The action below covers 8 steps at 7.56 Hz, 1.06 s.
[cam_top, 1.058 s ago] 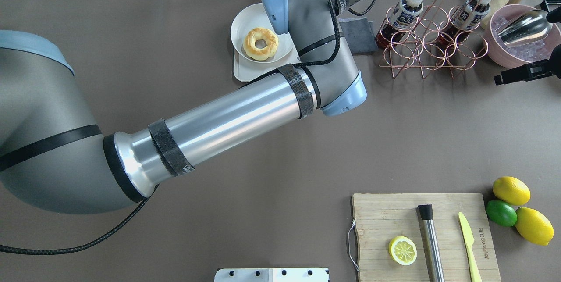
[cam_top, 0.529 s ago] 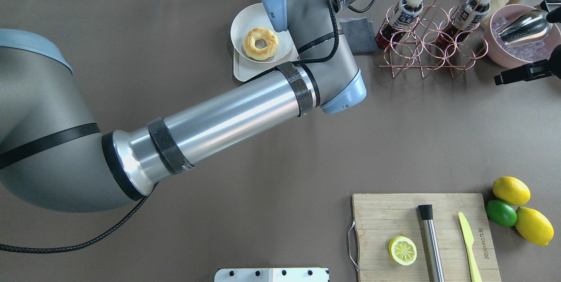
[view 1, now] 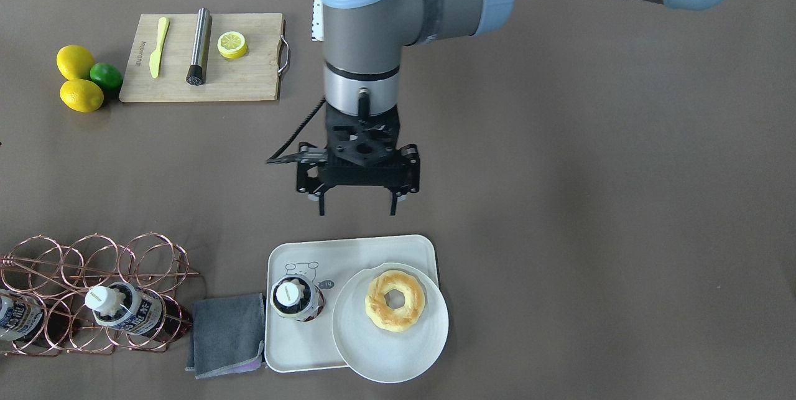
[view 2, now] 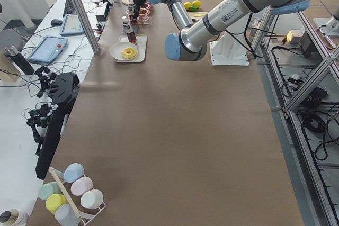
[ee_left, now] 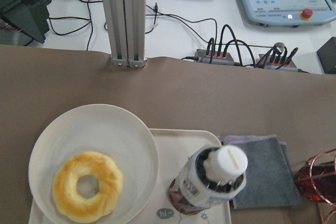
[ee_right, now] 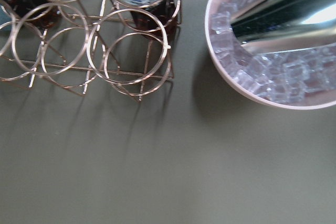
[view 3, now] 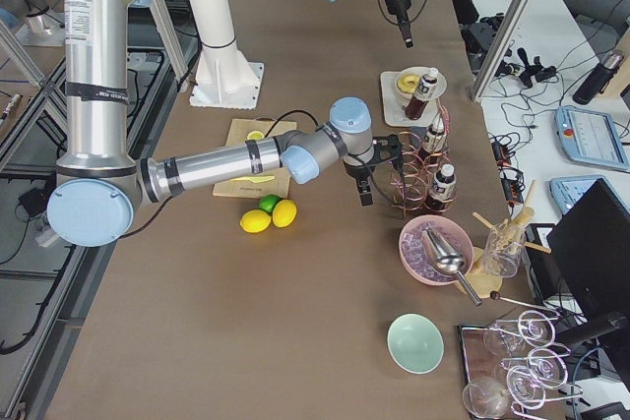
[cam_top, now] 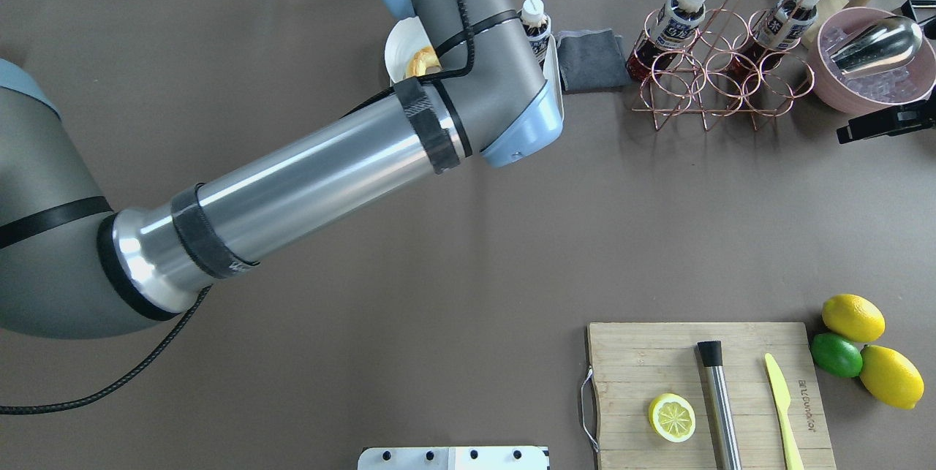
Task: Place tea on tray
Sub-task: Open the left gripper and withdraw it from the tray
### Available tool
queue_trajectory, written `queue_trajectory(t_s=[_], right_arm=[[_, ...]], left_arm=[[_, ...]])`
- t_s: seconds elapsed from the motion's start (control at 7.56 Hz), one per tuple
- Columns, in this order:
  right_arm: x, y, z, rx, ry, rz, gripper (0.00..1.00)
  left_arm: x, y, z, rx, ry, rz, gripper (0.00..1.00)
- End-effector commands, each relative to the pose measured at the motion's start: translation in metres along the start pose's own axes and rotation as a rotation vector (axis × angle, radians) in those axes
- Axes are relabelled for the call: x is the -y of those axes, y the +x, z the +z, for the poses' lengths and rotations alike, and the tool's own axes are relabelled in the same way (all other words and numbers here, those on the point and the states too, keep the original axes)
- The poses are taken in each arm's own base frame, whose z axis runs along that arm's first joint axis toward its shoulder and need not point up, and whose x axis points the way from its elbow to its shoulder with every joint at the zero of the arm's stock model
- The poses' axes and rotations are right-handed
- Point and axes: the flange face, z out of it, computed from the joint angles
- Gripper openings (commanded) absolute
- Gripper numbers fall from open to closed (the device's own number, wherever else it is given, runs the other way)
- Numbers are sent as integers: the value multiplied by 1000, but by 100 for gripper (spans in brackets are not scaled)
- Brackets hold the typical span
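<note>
Exterior front-facing view, biggest thing first: wide brown table point(view 1: 591, 201) under all the rest. Next the left arm point(view 1: 360, 20), grey and blue, reaching in from the top. Then the wooden cutting board point(view 1: 242, 79), far from the tray, near the lemons. Then the copper wire rack point(view 1: 152, 260) with two more bottles point(view 1: 127, 316) standing in its rings. Then the tray point(view 1: 354, 249), white with round corners and a small drawn bear. On it, and sticking out over one corner, the round white plate point(view 1: 373, 369). Above the tray, up in the air and not touching it, the left gripper point(view 1: 357, 212), pointing down, fingers spread wide, nothing between them. At the side of the overhead view, near the pink bowl of ice point(cam_top: 826, 82), the right gripper point(cam_top: 881, 123); fingers spread wide. Just beside the tray, the grey cloth point(view 1: 227, 331). Standing upright on the tray, right by the bear and next to the plate, the tea point(view 1: 297, 299), white cap up. Last, on the plate, the donut point(view 1: 376, 300).
</note>
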Motion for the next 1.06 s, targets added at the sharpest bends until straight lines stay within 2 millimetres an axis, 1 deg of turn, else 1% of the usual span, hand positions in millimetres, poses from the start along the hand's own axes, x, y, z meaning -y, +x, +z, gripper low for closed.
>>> queue_trajectory(t_s=[0.0,0.13,0.26,0.4,0.53,0.66,0.79,0.93], right_arm=[[-8,67,-26,-71,-118,17,100],[-18,95,-32,-98,-162,-29,100],[-29,114,-32,-153,-230,-41,100],[-47,133,-26,-228,-304,-62,100],[-53,137,-24,-231,-315,-55,100],[-52,137,-24,-234,-313,-45,100],[-55,145,-15,-211,-330,-24,100],[-54,148,-6,-168,-340,-3,100]], left_arm=[[-44,-199,10,11,-154,134,97],[-54,-266,-2,40,-150,208,97],[-66,-340,15,102,-210,266,97],[-80,-433,26,178,-288,298,97],[-92,-517,36,211,-397,281,97],[-99,-590,32,204,-474,183,97],[-107,-646,9,193,-476,126,97],[-112,-688,-11,183,-463,165,97]])
